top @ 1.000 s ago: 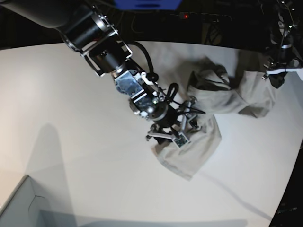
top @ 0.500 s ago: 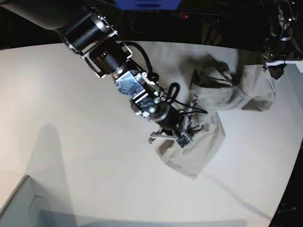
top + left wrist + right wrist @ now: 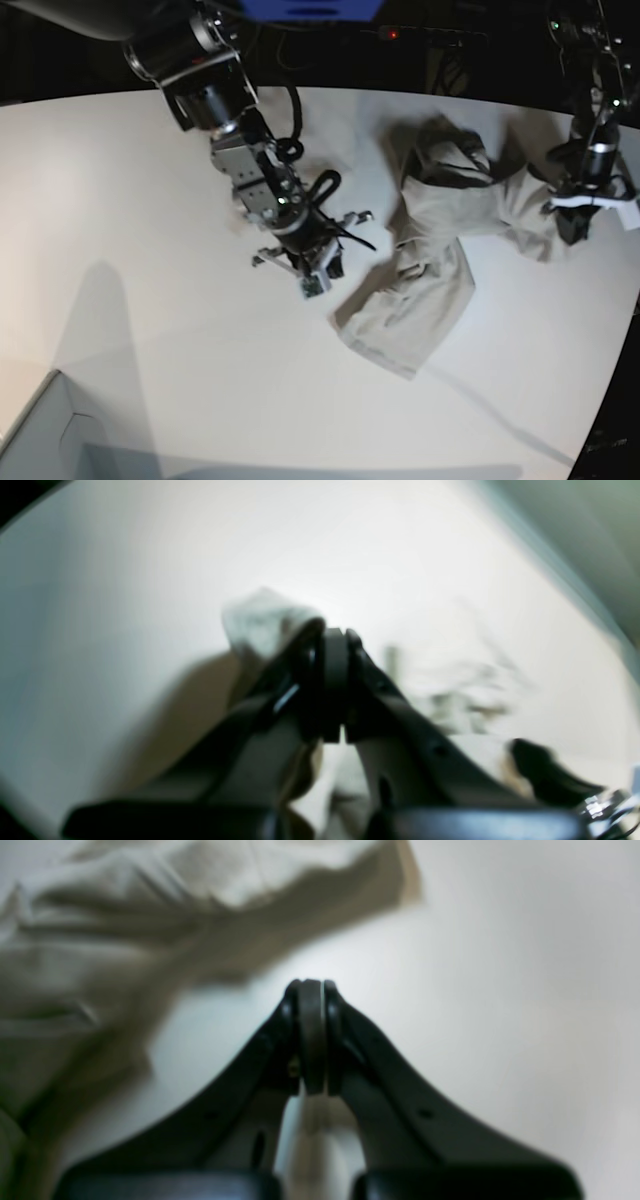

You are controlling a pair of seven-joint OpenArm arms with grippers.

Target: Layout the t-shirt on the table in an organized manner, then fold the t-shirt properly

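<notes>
The light grey-beige t-shirt (image 3: pixel 440 250) lies crumpled on the white table (image 3: pixel 150 200), right of centre. Its lower flap (image 3: pixel 405 320) spreads flat toward the front. My right gripper (image 3: pixel 315 278) sits just left of that flap, apart from it. In the right wrist view its pads (image 3: pixel 312 990) press together with no cloth between the tips, and the t-shirt (image 3: pixel 125 915) lies off to the upper left. My left gripper (image 3: pixel 572 222) is shut on the t-shirt's far right edge. A tuft of cloth (image 3: pixel 260 622) pokes out beside its closed fingertips (image 3: pixel 335 640).
The corner of a pale box (image 3: pixel 50 435) stands at the front left. The table's curved far edge (image 3: pixel 330 90) borders a dark background. Its right edge (image 3: pixel 615 380) runs close to the left arm.
My right gripper has closed and pulled back to the left, off the shirt's flap. My left gripper has come nearer with the shirt's right edge, shifting that part of the cloth.
</notes>
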